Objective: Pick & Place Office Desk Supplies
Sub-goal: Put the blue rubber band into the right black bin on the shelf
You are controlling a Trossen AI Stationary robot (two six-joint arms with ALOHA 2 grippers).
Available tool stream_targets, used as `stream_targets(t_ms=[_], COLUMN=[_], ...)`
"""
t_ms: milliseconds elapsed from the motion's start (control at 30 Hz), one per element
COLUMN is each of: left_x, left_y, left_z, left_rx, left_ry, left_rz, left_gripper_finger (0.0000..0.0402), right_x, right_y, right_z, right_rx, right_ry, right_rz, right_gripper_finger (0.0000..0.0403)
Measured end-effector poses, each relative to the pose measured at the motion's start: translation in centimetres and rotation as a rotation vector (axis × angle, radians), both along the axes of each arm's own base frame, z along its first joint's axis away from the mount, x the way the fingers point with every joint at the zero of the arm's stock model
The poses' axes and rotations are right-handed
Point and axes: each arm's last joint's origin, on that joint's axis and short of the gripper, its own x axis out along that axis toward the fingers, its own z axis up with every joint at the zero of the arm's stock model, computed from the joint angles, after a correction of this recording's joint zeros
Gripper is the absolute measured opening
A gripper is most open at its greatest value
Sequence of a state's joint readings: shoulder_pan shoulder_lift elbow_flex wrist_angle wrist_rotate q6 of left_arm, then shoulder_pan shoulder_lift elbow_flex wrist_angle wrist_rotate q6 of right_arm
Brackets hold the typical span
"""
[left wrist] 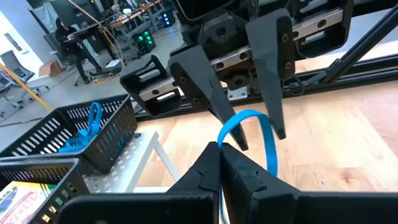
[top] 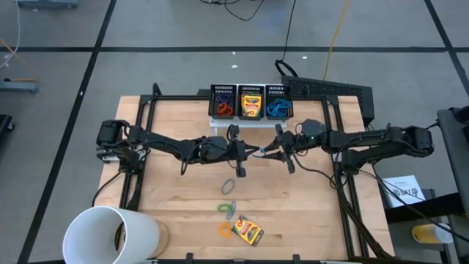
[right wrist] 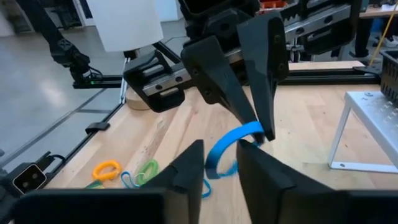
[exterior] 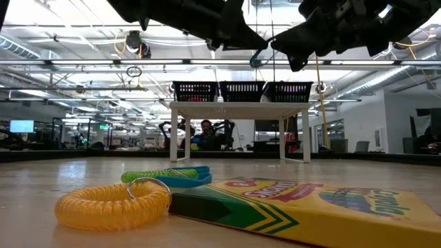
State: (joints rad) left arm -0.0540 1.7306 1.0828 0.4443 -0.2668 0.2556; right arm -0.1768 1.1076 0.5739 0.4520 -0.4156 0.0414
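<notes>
1. The white cup (top: 110, 233) stands upright at the near left corner; there is one, and it is no part of the job.
2. The left gripper (left wrist: 219, 149) is clamped on a blue rubber band (left wrist: 255, 127), held in the air over the table's middle.
3. The right gripper (right wrist: 217, 152) faces it with its jaws spread on either side of that band. This looks like a handover. Next, the right should close before the left lets go.
4. Waiting on the table are four loose bands, as far as I can tell, including an orange one (top: 224, 229), and one crayon box (top: 248, 231).
5. There are three black bins (top: 223, 89). The middle one holds a second crayon box (top: 251, 103).
</notes>
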Motion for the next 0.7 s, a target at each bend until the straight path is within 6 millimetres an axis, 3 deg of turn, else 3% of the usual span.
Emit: stream_targets(t_ms=[267, 533, 700], left_x=[0.00, 0.01, -0.01], left_y=[0.00, -0.01, -0.85], left_z=[0.01, 0.05, 0.03], left_rx=[-0.065, -0.182, -0.259], left_ry=[-0.015, -0.045, -0.052], left_rz=[0.013, 0.031, -0.004], left_gripper_finger=[0.0030, 0.0035, 0.0076], right_x=[-0.01, 0.00, -0.03], right_y=[0.00, -0.08, -0.29], right_z=[-0.04, -0.08, -0.33], right_rx=[-0.003, 0.000, -0.008], right_ry=[0.004, 0.010, 0.036], right_rz=[0.001, -0.027, -0.082], right_gripper_finger=[0.0005, 0.0003, 0.0002])
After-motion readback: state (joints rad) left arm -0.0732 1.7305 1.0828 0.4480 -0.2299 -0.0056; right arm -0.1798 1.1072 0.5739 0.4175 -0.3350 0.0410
